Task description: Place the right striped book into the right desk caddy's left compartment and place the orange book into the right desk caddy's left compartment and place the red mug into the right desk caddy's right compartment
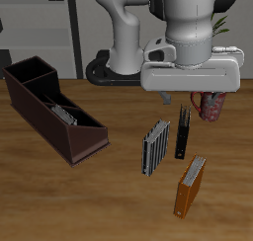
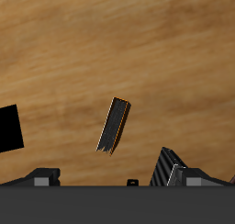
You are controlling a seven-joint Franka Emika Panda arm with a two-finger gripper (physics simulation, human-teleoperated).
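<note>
Gripper state: open, holding nothing. Long maroon-brown open-topped caddy (image 1: 51, 109) already holds one black-and-white striped book (image 1: 64, 115). Second striped book (image 1: 155, 146), slim orange-brown hardback (image 1: 190, 186) and slim black book (image 1: 183, 132) lie on the wooden table (image 1: 99, 200); mottled red mug (image 1: 211, 106) farther back.

I see the surface (image 1: 59, 200) in warm brown wood grain. The desk caddy (image 1: 40, 107) is dark maroon-brown. One striped book (image 1: 155, 147), standing free, carries fine black-and-white stripes. Beside it, the slim black book (image 1: 183, 132) is plain dark. The orange book (image 1: 190, 186) is orange-brown with pale page edges. The red mug (image 1: 210, 106) is mottled red and pink.
</note>
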